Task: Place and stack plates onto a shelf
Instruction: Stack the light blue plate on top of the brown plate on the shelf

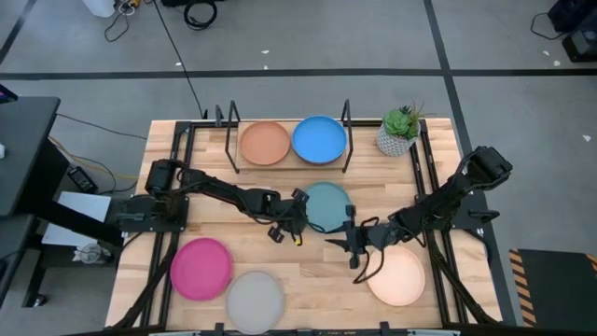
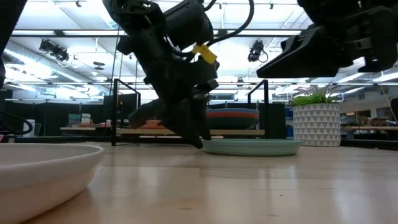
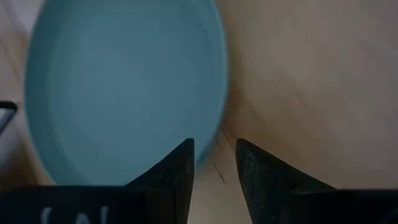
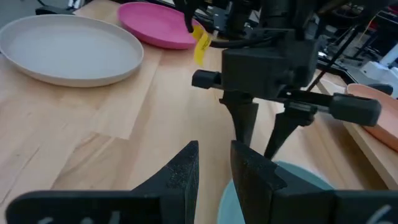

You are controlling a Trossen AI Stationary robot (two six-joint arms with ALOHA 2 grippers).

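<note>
A pale blue plate (image 1: 328, 203) lies flat on the table in front of the shelf (image 1: 289, 163). On the shelf sit a tan plate (image 1: 266, 143) and a blue plate (image 1: 319, 139); the low view shows plates (image 2: 231, 117) overlapping there. My left gripper (image 1: 297, 222) (image 3: 214, 155) is open and points down at the pale blue plate's left rim, one finger over the plate's inside and one outside. My right gripper (image 1: 351, 243) (image 4: 214, 155) hovers by that plate's near right edge, fingers a little apart, holding nothing. My left gripper comes from above, pointing down, with its fingers (image 4: 245, 127) on either side of the pale blue plate's left rim (image 3: 219, 134). I cannot tell whether they touch the rim. The plate lies flat on the table.
A pink plate (image 1: 201, 269), a grey plate (image 1: 254, 301) and a cream plate (image 1: 396, 275) lie along the table's near side. A potted plant (image 1: 399, 131) stands right of the shelf. Bare wood (image 1: 317, 271) lies between the pink and cream plates.
</note>
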